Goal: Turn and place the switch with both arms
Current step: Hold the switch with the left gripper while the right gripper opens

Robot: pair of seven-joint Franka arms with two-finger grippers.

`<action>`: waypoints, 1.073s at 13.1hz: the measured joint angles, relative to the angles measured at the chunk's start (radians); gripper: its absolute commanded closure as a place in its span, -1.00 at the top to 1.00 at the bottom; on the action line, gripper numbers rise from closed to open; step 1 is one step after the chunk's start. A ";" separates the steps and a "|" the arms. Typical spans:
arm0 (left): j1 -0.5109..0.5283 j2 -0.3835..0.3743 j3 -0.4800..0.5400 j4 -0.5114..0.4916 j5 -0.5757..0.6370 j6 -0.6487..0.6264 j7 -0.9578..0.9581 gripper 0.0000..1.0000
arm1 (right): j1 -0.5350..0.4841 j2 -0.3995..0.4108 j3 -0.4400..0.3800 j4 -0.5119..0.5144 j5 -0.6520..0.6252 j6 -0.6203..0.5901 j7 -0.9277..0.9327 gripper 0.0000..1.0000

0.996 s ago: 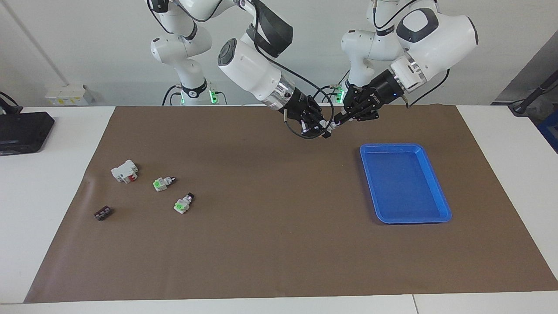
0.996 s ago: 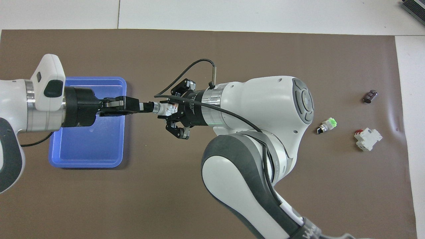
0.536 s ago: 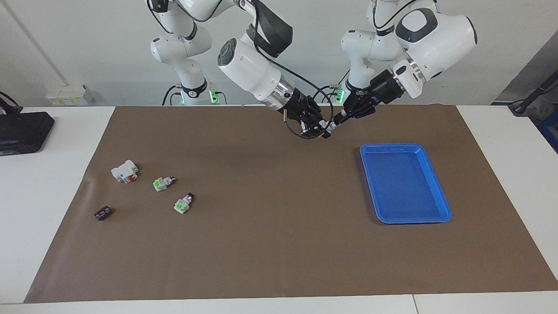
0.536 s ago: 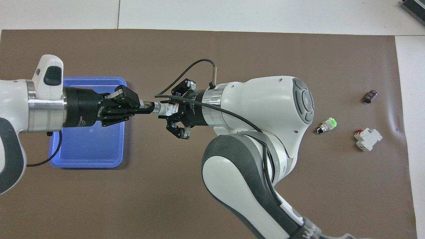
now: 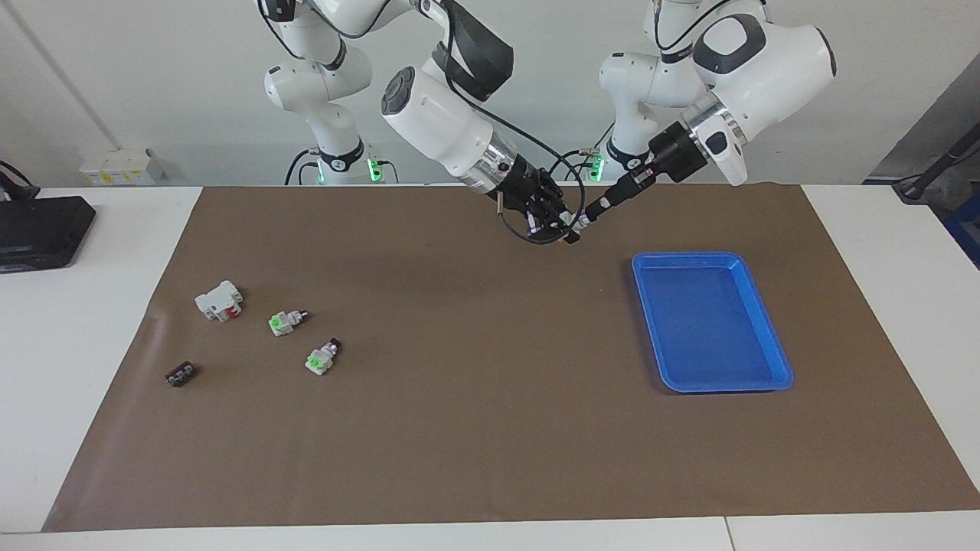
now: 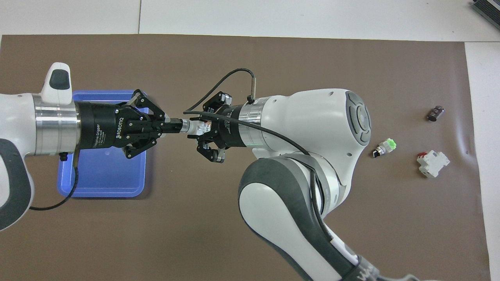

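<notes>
Bright, even, diffuse illumination from above; both views are sharp, with no motion blur. Soft, faint shadows fall on the brown mat (image 5: 459,428) beside the blue tray (image 5: 773,379), and mild glare marks the white arm shells.

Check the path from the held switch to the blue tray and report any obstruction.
Nothing visible blocks it. The switch hangs between the left end effector and right end effector, above bare mat beside the empty blue tray.

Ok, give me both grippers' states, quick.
Left gripper: jaws shut on the switch's dark tip, above the mat.
Right gripper: jaws shut on the switch's body.
</notes>
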 measured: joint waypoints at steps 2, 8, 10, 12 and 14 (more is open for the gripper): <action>-0.007 0.000 0.000 0.000 0.001 0.021 -0.133 -1.00 | -0.003 0.000 -0.001 0.001 0.000 0.005 0.000 -1.00; -0.013 0.000 -0.005 -0.001 0.001 0.057 -0.284 -1.00 | -0.007 0.000 -0.001 0.002 -0.001 0.020 0.000 -1.00; -0.013 0.000 -0.005 -0.001 0.001 0.058 -0.284 -1.00 | -0.007 0.000 -0.001 0.002 -0.001 0.020 0.000 -1.00; -0.014 0.000 -0.005 -0.001 0.001 0.059 -0.284 -1.00 | -0.007 0.000 -0.001 0.002 -0.001 0.020 0.000 0.54; -0.015 0.000 -0.006 -0.002 0.001 0.061 -0.284 -1.00 | -0.007 0.000 0.000 0.003 -0.002 0.021 0.000 1.00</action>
